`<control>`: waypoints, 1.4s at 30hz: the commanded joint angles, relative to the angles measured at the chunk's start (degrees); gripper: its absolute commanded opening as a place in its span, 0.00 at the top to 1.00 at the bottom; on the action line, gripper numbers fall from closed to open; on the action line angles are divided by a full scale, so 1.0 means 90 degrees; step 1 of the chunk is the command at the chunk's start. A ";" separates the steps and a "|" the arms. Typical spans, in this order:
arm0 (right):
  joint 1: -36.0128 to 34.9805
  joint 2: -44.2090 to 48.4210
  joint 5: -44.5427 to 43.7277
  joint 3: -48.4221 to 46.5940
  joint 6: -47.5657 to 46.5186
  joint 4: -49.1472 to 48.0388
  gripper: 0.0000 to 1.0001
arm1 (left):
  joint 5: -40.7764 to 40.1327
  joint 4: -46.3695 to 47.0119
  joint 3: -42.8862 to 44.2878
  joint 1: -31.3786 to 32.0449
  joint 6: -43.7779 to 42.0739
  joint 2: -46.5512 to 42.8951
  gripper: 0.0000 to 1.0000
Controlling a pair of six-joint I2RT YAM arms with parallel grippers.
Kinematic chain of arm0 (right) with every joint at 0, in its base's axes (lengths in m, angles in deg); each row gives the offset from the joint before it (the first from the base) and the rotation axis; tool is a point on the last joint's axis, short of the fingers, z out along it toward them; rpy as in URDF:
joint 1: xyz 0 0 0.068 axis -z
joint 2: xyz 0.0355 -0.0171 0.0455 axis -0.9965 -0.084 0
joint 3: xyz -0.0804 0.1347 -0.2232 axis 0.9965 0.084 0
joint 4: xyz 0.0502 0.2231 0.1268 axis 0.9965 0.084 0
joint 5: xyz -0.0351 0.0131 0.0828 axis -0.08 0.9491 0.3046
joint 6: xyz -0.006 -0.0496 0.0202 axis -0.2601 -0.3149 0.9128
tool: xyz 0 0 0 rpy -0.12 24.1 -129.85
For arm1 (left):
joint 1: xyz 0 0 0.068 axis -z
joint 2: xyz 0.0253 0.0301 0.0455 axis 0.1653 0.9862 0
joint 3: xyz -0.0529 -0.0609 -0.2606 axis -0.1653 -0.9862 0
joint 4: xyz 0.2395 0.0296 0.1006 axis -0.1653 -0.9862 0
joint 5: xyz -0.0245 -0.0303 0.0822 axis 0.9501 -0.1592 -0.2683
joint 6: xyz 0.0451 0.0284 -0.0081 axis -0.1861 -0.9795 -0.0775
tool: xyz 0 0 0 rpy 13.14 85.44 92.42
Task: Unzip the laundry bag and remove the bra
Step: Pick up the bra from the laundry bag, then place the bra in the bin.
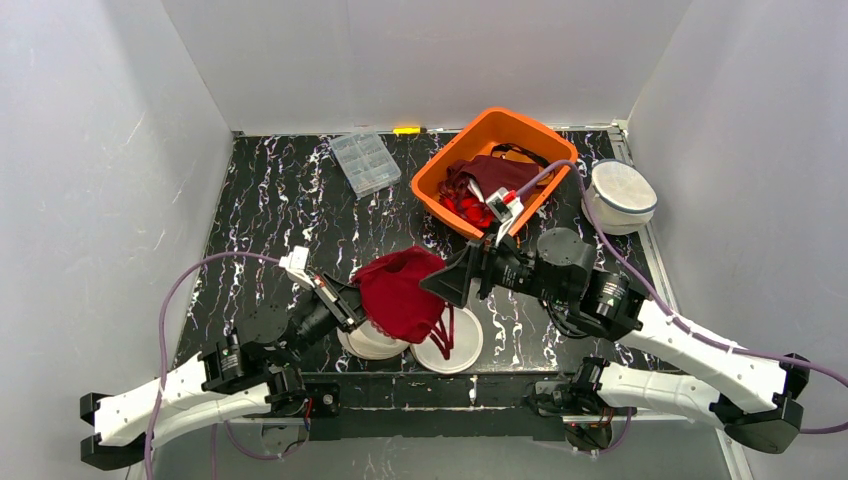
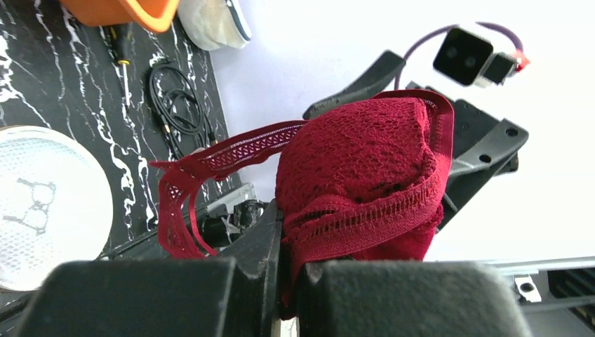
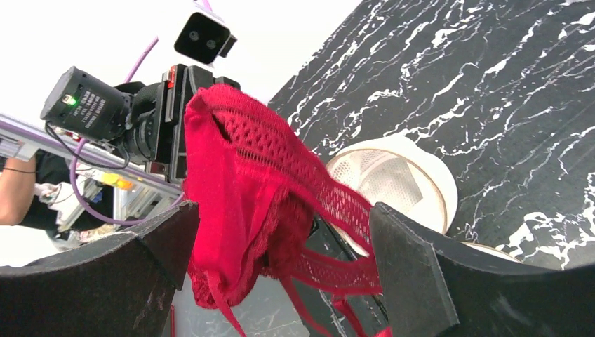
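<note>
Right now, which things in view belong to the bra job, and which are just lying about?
Job: bra, pinched in the shut left gripper; open right gripper facing it; opened white laundry bag below.
Lying about: orange bin of dark clothes; clear compartment box; yellow-handled screwdriver; second round white bag, far right.

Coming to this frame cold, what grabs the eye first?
A dark red lace bra hangs above the front centre of the table. It is pinched in the left gripper, and the right gripper stands open around its other side. Right below it lies the white laundry bag. At the back right, an orange basket holds more red garments.
</note>
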 commanded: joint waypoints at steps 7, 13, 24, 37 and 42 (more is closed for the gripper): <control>0.0275 -0.0167 0.1419 0.0000 0.0294 -0.1174 0.07 | 0.0738 0.0984 0.0202 -0.0019 -0.0520 0.0452 1.00; 0.0279 -0.0200 0.1594 0.0194 0.0465 -0.1271 0.40 | 0.0681 0.0979 0.0316 -0.0011 -0.0636 0.0567 1.00; 0.0277 0.0089 0.0558 -0.0018 0.0078 -0.0716 0.99 | 0.0052 0.0066 0.0449 -0.0017 -0.0642 0.0400 0.54; 0.0756 -0.1597 -0.3907 -0.2670 -0.1778 0.1039 0.99 | -0.1361 -0.4339 0.1120 -0.0013 0.0352 -0.0056 0.09; 0.2151 -0.2289 -0.3263 -0.2859 -0.1706 0.0339 0.99 | -0.1588 -0.5093 0.1163 -0.0020 0.0608 -0.0134 0.14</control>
